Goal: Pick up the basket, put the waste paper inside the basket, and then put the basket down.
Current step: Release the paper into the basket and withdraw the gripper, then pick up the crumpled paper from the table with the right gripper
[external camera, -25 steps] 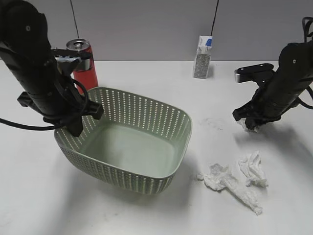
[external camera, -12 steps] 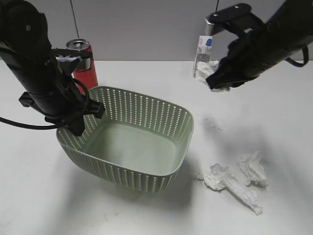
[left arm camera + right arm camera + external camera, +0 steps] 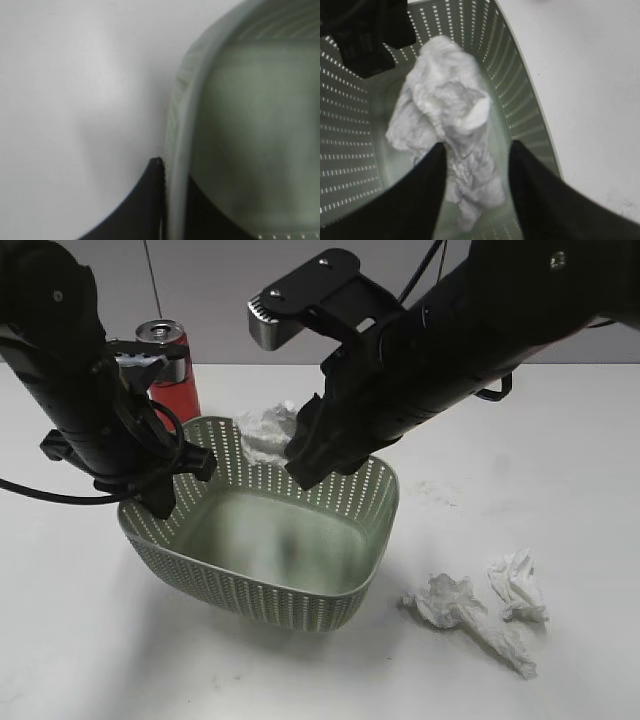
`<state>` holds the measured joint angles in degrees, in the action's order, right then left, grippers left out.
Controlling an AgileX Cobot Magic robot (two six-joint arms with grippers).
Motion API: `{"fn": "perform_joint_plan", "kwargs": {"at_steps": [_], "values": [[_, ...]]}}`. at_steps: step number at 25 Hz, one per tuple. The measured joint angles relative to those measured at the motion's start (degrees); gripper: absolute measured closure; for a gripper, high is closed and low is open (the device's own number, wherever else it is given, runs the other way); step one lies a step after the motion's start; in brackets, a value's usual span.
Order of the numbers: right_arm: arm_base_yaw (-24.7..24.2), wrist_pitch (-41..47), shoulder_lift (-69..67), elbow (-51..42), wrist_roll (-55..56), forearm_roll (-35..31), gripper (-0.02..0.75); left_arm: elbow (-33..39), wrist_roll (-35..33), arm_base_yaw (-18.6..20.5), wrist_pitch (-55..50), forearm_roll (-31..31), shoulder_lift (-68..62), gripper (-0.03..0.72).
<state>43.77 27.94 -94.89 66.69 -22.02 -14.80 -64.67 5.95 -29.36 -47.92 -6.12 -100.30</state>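
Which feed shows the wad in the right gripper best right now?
The right wrist view: the wad fills the frame between the right gripper's fingers, over the basket. The exterior view shows much of it, sticking out to the left of the fingers. The left wrist view shows none of it, only basket rim.

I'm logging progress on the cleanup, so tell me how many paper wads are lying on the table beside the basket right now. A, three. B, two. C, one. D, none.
B. Two wads lie on the table to the right of the basket, while a third wad is between the right gripper fingers over the basket.
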Motion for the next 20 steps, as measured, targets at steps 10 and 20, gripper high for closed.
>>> {"fn": "perform_joint_plan", "kwargs": {"at_steps": [10, 20], "values": [[-9.0, 8.0, 3.4, 1.9, 20.6, 17.7, 0.142, 0.0, 0.0, 0.0, -0.5, 0.0, 0.0, 0.689], [-25.6, 2.0, 5.7, -18.9, 25.7, 16.0, 0.145, 0.0, 0.0, 0.0, -0.6, 0.3, 0.0, 0.689]]}}
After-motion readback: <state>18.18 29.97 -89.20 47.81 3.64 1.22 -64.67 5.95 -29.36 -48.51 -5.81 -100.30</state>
